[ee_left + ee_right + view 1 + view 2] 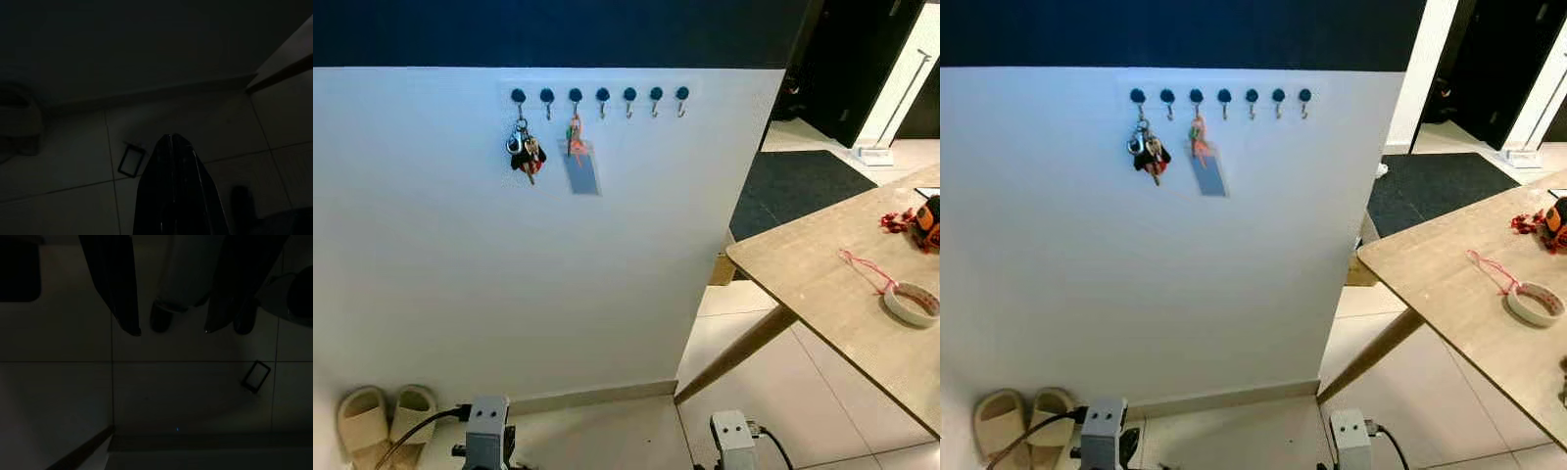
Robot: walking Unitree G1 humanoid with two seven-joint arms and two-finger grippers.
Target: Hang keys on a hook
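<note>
The white wall [509, 274] carries the hook rail [600, 95] high above and ahead of both idle arms; the keys [525, 152] already hang lengthwise down from its end hook, nearer the left gripper [172, 142], whose fingers are pressed together. The right gripper [171, 330] hangs with fingers spread and holding nothing, both wrist views showing dim floor tile.
</note>
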